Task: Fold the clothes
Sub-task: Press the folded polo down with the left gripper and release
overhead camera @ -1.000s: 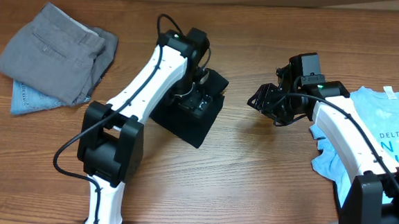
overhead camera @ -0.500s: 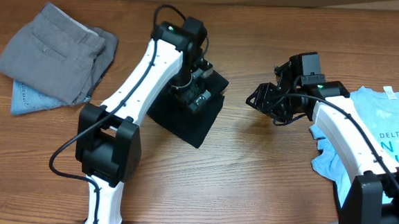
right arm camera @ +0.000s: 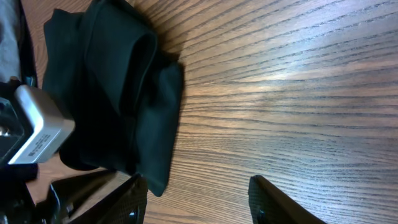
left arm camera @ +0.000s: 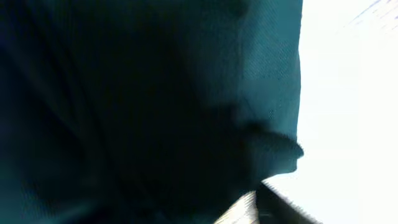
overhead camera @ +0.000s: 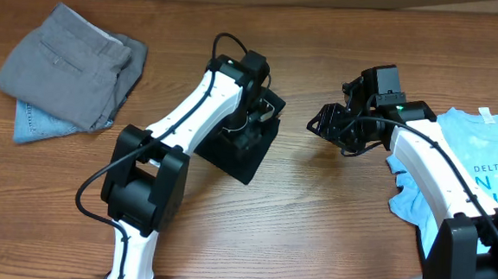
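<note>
The left arm (overhead camera: pixel 186 114) runs from its black base joint at lower left of the overhead frame up toward the centre, with the white link on a clean diagonal. The wrist folds sharply over at the top, so the left gripper (overhead camera: pixel 248 129) points straight down just left of centre. No view shows whether its jaws are apart or together.

The right arm (overhead camera: pixel 429 172) climbs out of the lower right corner, wrist angled mostly down and tilted left. The right gripper (overhead camera: pixel 320 121) sits right of centre. In its wrist view the two dark fingers (right arm camera: pixel 280 205) stand well apart along the bottom edge, with nothing between them.
</note>
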Controlling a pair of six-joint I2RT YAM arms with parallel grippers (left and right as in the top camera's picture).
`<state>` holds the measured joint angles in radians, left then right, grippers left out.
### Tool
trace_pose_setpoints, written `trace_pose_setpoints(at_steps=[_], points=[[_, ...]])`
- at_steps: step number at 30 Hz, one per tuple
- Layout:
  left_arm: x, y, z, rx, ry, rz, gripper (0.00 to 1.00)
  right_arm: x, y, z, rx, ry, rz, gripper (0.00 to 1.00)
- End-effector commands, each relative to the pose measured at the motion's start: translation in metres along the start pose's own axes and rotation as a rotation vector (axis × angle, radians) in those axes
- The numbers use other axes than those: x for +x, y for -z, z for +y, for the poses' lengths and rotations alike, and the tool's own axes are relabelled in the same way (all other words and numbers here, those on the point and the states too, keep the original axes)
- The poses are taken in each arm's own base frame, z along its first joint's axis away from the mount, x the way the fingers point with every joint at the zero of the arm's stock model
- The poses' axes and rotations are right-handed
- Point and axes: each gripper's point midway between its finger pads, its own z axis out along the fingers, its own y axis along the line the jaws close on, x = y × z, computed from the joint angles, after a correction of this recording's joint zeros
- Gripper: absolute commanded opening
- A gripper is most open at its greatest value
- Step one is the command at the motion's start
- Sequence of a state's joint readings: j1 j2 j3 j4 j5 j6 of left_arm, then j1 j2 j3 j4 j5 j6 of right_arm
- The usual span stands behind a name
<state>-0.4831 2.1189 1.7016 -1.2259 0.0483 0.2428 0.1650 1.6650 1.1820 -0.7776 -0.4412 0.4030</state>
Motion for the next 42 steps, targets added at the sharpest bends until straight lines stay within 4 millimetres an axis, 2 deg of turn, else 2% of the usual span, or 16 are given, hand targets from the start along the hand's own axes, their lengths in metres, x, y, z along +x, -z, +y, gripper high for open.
trace_pose_setpoints(at_steps=[1, 2, 3, 11, 20, 26, 30, 33, 37, 42], points=[[0.003, 0.012, 0.005, -0.05, 0.024, -0.005, 0.21, -0.003, 0.007, 0.006, -0.016, 0.021, -0.021, 0.56], [0.005, 0.014, 0.007, -0.059, 0.041, 0.003, 0.06, -0.002, 0.007, 0.006, -0.015, 0.021, -0.019, 0.56], [0.007, 0.016, 0.009, -0.065, 0.056, 0.009, 0.04, -0.002, 0.007, 0.005, -0.014, 0.02, -0.018, 0.56], [0.022, 0.057, 0.011, -0.081, 0.086, 0.01, 0.04, -0.002, 0.007, 0.005, -0.01, 0.02, -0.02, 0.56], [0.045, 0.061, -0.001, -0.037, 0.098, 0.093, 0.04, -0.004, 0.008, 0.002, 0.003, 0.019, -0.027, 0.56], [0.043, 0.06, -0.015, 0.026, 0.092, 0.087, 0.14, -0.004, 0.008, 0.002, 0.003, 0.019, -0.027, 0.57], [0.044, 0.06, -0.026, 0.063, 0.082, 0.094, 0.32, -0.004, 0.008, 0.002, 0.003, 0.019, -0.027, 0.57], [0.042, 0.06, -0.035, 0.093, 0.072, 0.09, 0.5, -0.004, 0.008, 0.002, 0.003, 0.019, -0.027, 0.58], [0.043, 0.059, -0.03, 0.052, 0.07, 0.097, 0.51, -0.003, 0.008, 0.002, 0.003, 0.018, -0.024, 0.61], [0.045, 0.06, -0.001, -0.06, 0.165, 0.094, 0.49, 0.004, 0.006, 0.01, -0.036, 0.019, 0.01, 0.63]])
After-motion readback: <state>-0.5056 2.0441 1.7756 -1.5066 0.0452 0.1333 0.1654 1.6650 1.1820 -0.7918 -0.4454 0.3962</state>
